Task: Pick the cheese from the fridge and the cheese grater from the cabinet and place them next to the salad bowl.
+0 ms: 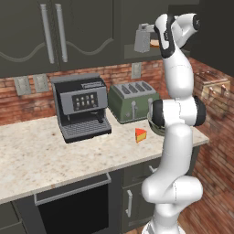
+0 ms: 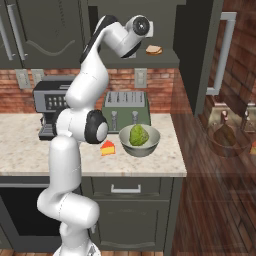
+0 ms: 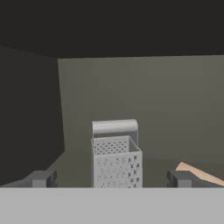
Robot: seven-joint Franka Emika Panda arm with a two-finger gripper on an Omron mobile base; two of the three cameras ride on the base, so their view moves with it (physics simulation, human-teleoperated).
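The grey metal cheese grater [image 3: 116, 162] stands upright on the shelf of the open cabinet [image 1: 132, 54], handle on top. My gripper [image 3: 111, 179] is open, its fingertips [image 3: 41, 178] wide apart on either side of the grater and short of it. From the left base view the grater [image 1: 142, 39] is just left of the gripper [image 1: 154, 33]. The cheese [image 2: 107, 147], an orange wedge with a red side, lies on the counter just left of the salad bowl [image 2: 139, 140], which holds a green ball. The dark fridge [image 2: 200, 60] stands at the right.
A flat tan bread-like piece [image 3: 197, 173] lies on the shelf right of the grater. A green toaster [image 1: 133, 100] and a coffee machine [image 1: 82, 107] stand on the counter [image 1: 36, 151] below. The neighbouring cabinet doors [image 1: 59, 32] are closed.
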